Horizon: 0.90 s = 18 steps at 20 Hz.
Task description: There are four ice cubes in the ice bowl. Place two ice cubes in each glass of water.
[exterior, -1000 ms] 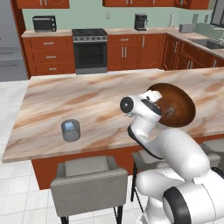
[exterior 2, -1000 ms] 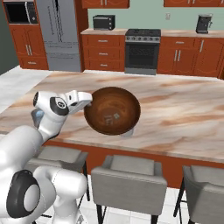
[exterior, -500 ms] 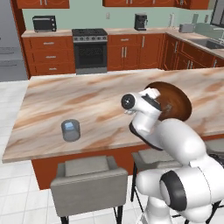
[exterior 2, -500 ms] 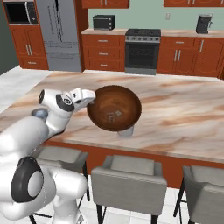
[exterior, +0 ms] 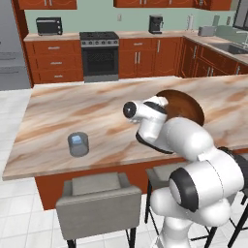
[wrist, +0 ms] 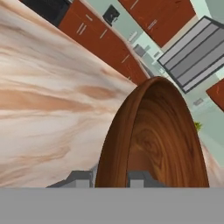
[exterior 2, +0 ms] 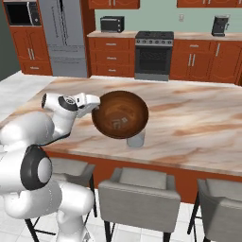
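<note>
My fingers (wrist: pixel 106 179) clamp the rim of the ice bowl (exterior 2: pixel 120 115), one inside and one outside, and hold it tilted above the counter (exterior 2: pixel 198 123). Under the bowl stands one glass (exterior 2: pixel 135 140). The other glass (exterior: pixel 78 144) stands far from my fingers.

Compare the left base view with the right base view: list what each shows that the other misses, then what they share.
Left base view alone: a grey tumbler standing apart on the counter's left part, with a pale blue cube inside.

Right base view alone: the inside of the ice bowl, tipped toward the camera with pale cubes in it, and a second tumbler just under its lower edge.

Both: the brown bowl lifted at the arm's end, the gripper at its rim, the marble counter, and the stove behind.
</note>
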Available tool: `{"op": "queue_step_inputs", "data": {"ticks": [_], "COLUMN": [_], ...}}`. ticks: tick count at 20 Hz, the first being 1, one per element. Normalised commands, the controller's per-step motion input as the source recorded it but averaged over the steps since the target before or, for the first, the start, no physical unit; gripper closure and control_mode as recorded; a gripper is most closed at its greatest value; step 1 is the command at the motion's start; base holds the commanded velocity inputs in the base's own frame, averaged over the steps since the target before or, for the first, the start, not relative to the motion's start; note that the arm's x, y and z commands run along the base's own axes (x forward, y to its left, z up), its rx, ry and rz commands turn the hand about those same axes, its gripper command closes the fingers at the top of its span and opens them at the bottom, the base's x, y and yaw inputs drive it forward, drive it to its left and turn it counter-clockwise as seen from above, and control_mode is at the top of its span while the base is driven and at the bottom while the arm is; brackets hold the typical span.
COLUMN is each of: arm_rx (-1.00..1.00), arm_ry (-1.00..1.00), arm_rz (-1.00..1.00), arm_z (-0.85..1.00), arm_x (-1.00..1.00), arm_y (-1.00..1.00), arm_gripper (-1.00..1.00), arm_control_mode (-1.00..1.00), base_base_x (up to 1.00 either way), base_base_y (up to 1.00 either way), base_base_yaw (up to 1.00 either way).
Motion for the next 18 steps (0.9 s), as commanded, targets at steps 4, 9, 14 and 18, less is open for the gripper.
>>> {"op": "queue_step_inputs", "data": {"ticks": [4, 9, 14, 18], "arm_rx": [0.01, 0.04, 0.06, 0.04], "arm_ry": [-0.04, -0.03, -0.02, 0.0], "arm_rz": [-0.09, -0.01, 0.0, 0.0], "arm_z": [-0.01, 0.0, -0.03, -0.04], "arm_x": [0.35, 0.4, 0.39, 0.31], "arm_y": [0.18, -0.06, -0.21, -0.18], "arm_gripper": [1.0, 1.0, 1.0, 1.0], "arm_control_mode": [-1.0, -1.0, -1.0, -1.0], "base_base_x": [0.0, 0.0, 0.0, 0.0], "base_base_y": [0.0, 0.0, 0.0, 0.0], "base_base_yaw": [0.0, 0.0, 0.0, 0.0]}}
